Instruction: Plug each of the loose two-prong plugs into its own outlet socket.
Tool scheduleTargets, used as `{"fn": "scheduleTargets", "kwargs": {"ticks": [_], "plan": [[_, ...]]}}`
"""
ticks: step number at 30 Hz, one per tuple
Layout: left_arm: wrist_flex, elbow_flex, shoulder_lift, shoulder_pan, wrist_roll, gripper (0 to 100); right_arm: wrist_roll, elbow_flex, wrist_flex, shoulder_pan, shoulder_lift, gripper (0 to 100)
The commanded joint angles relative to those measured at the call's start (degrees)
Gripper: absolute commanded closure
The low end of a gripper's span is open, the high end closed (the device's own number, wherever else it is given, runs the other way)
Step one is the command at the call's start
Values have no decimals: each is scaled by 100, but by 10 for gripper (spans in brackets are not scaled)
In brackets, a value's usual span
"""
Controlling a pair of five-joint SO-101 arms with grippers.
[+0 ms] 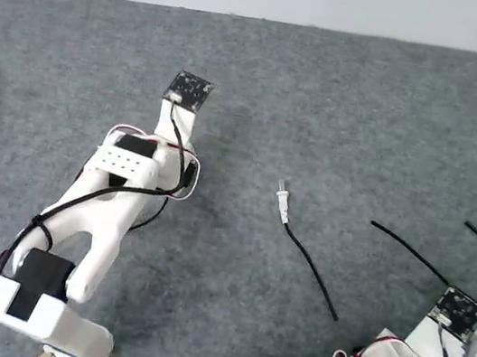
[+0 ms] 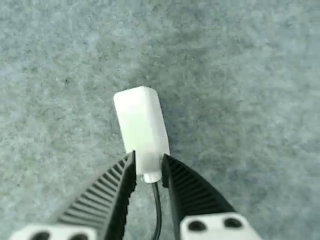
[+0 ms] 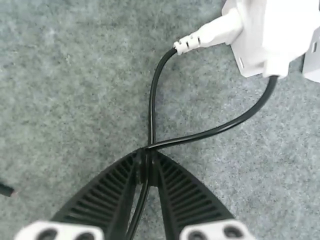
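Left gripper (image 2: 148, 172) clamps plug (image 2: 141, 127); right gripper (image 3: 147, 159) pinches cable (image 3: 210, 132).

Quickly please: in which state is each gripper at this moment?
Left gripper: closed, holding the white plug.
Right gripper: closed, holding the black cable.

A small white two-prong plug (image 1: 282, 202) lies flat on the counter, just off centre toward 4 o'clock. Its black cord (image 1: 310, 268) trails away toward 5 o'clock. A white, rounded oblong connector (image 2: 141, 131) rests on the counter, its corded end pinched in the left claw (image 2: 148, 160). Another white plug (image 3: 215, 32) sits seated in a white outlet block (image 3: 272, 35). The block's black leads (image 3: 152, 100) cross on the counter.
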Motion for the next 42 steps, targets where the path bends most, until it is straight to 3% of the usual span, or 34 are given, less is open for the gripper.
{"fn": "scheduleTargets", "kwargs": {"ticks": [1, 6, 13, 21, 27, 31, 33, 37, 42], "plan": [[-501, 136, -281, -70, -44, 984, 53, 114, -48, -22, -84, 991], [-519, 127, -273, -26, -202, 975, 53, 114, -48, -22, -84, 991], [-624, -31, 413, -70, -167, 795, 53, 114, -40, -22, -84, 991], [53, -1613, 1600, -571, -167, 986, 62, 114, -31, -22, -84, 991], [519, -1701, 1556, -580, -167, 987, 62, 114, -31, -40, -84, 991], [1020, -1332, 1073, -79, -281, 987, 62, 114, -31, -40, -84, 991], [1433, -1015, 651, 237, -1037, 987, 62, 114, -31, -40, -84, 991], [2057, -259, -387, 668, -3868, 987, 62, 114, -40, -40, -84, 991], [2154, 778, -1837, 782, -5785, 987, 62, 114, -40, -40, -84, 991]]}}
